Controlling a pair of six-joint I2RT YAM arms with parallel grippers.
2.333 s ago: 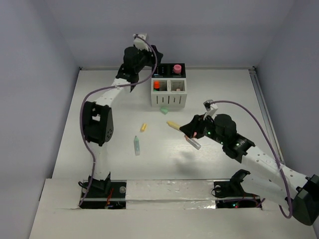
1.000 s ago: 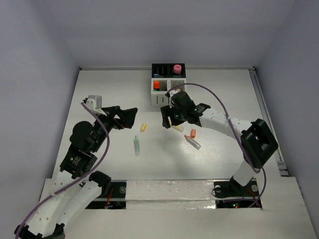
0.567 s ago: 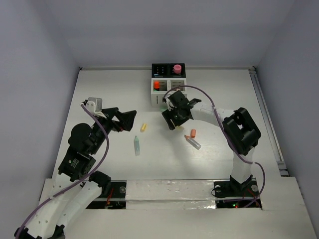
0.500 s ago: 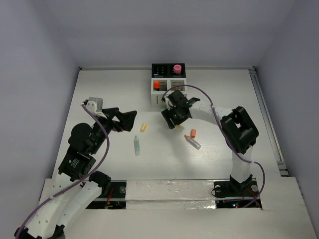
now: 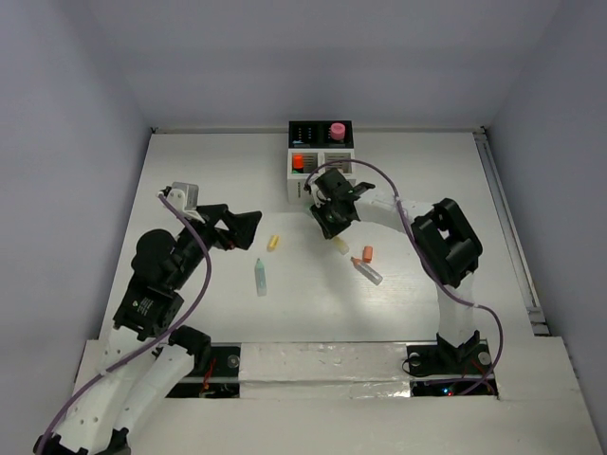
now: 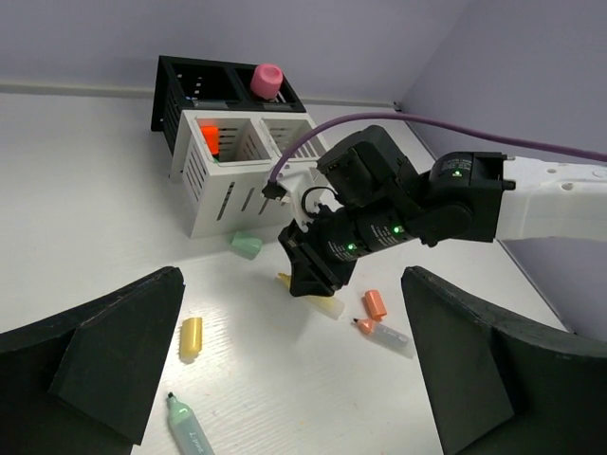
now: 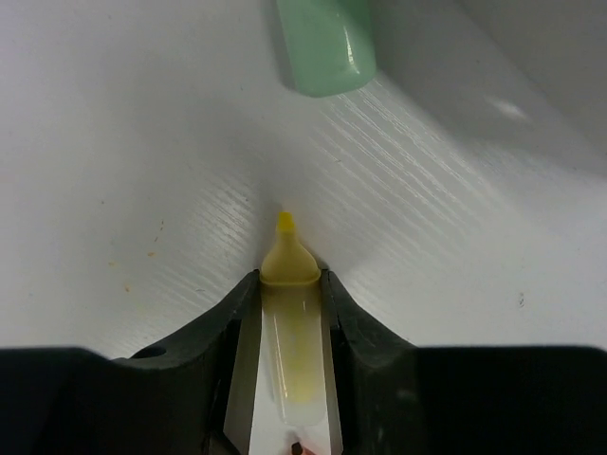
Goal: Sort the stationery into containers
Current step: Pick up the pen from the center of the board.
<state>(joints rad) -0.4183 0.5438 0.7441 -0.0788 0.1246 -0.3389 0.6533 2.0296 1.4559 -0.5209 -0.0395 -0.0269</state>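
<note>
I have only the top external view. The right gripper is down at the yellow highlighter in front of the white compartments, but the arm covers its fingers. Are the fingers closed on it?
Observer: Yes. The right wrist view shows the right gripper shut on the yellow highlighter, with one finger on each side of its barrel and the tip sticking out forward.
Operator: Is something lying ahead of the tip?
Observer: A small green item lies on the table ahead, apart from the tip.
Operator: And the left gripper?
Observer: The left wrist view shows the left gripper wide open with nothing between its fingers.
</note>
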